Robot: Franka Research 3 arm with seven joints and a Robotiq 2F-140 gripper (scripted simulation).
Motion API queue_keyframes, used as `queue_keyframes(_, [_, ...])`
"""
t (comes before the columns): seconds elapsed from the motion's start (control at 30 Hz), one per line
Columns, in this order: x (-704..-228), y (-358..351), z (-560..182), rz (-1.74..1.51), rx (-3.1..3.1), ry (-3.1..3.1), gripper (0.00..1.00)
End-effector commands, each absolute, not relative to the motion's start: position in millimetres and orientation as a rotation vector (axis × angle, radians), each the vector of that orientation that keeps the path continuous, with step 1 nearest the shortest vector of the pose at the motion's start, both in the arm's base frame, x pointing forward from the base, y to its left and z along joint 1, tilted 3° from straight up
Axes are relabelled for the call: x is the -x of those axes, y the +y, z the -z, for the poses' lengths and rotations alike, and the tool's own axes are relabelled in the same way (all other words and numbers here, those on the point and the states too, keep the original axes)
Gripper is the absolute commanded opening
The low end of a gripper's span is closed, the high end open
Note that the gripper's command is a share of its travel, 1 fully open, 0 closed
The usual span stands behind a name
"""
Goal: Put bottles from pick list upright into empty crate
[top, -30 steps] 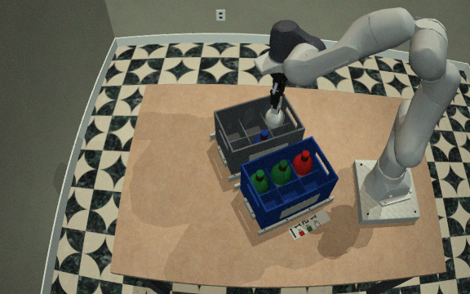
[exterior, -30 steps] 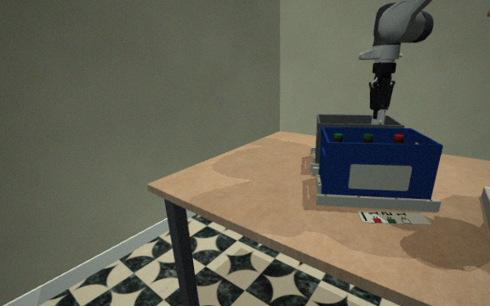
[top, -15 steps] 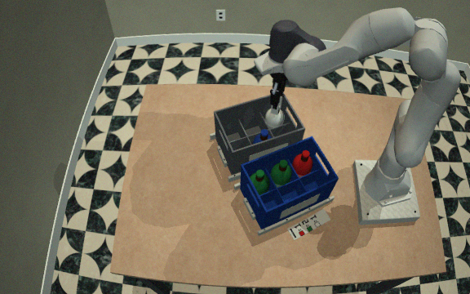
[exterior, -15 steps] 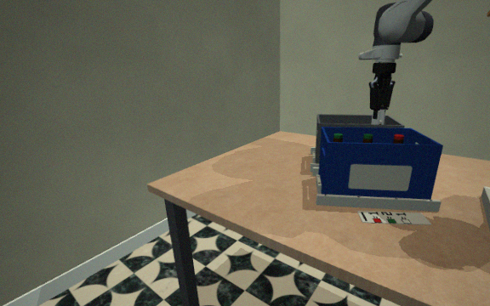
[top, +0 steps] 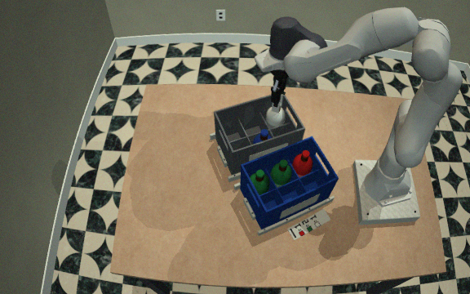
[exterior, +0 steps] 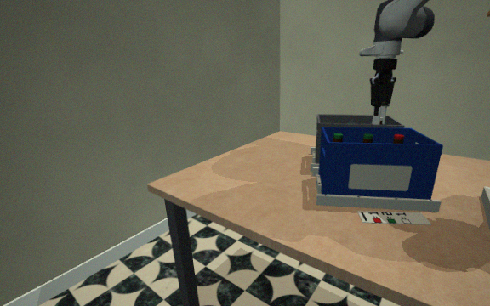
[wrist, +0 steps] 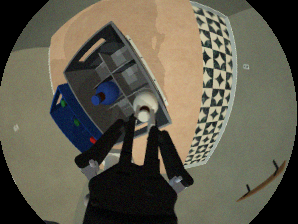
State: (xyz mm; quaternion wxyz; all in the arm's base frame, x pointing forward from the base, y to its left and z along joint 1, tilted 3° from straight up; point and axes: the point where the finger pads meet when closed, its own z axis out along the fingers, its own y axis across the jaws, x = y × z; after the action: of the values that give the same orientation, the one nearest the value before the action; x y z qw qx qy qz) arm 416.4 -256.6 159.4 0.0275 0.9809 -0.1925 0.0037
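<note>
My gripper (top: 277, 102) is shut on the neck of a white bottle (top: 275, 116) that stands in a far corner cell of the grey crate (top: 257, 131). The wrist view shows the fingers closed around the white bottle's cap (wrist: 143, 104). A blue bottle (top: 263, 136) stands in a near cell of the grey crate. The blue crate (top: 290, 183) holds two green bottles (top: 259, 181) (top: 281, 171) and a red bottle (top: 303, 162) in its far row. The pick list (top: 309, 224) lies on the table beside the blue crate and shows red, green and white marks.
The arm's base plate (top: 386, 193) stands on the table to the right of the crates. In the exterior view the blue crate (exterior: 378, 167) hides most of the grey crate (exterior: 357, 121). The near row of the blue crate has empty cells.
</note>
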Motion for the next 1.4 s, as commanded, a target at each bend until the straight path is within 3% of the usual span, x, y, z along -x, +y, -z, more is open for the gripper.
queue_keyframes(0.0, [-418,-257,-169,-0.020,-3.027,-0.590,0.00])
queue_keyframes(1.37, [-418,-253,-231,-0.020,-3.027,-0.590,0.00])
